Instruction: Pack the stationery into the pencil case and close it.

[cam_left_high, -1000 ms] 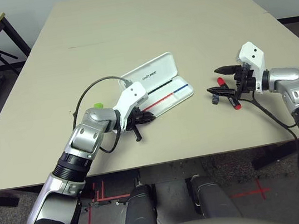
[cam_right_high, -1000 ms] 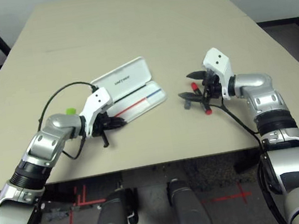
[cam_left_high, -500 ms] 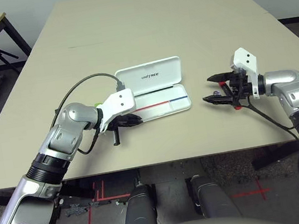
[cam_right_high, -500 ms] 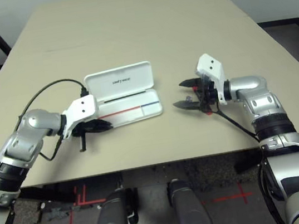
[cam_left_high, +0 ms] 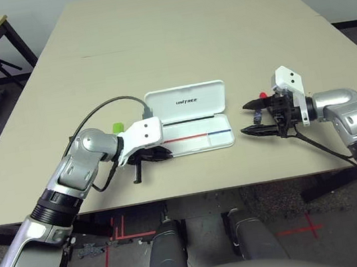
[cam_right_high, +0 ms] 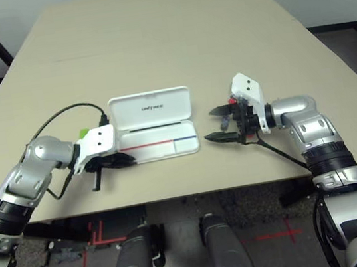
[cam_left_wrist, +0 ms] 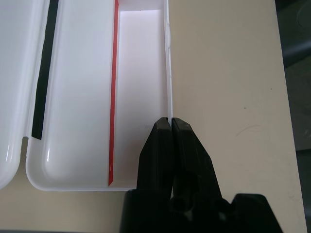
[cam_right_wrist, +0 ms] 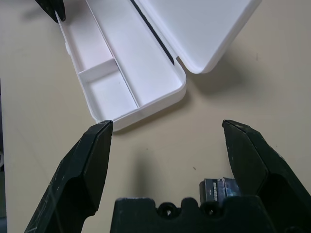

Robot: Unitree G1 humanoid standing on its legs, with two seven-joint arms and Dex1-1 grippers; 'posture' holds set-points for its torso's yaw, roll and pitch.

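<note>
Item: flat white hard plastic rectangular pencil case [cam_left_high: 192, 135] with rounded corners, lying open on the surface.
Marking: one small dark printed word [cam_left_high: 187, 101], reading "unitree" in capitals, centred on the inner face of the raised lid, on the far half of the case.
No other text, number, label or sign can be read on the case, the surface or anything else in view.

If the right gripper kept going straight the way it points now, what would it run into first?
Most likely the pencil case: the right gripper, jaws open, points at the near end of its open tray across a strip of bare table. Its height above the table is hard to judge.
</note>
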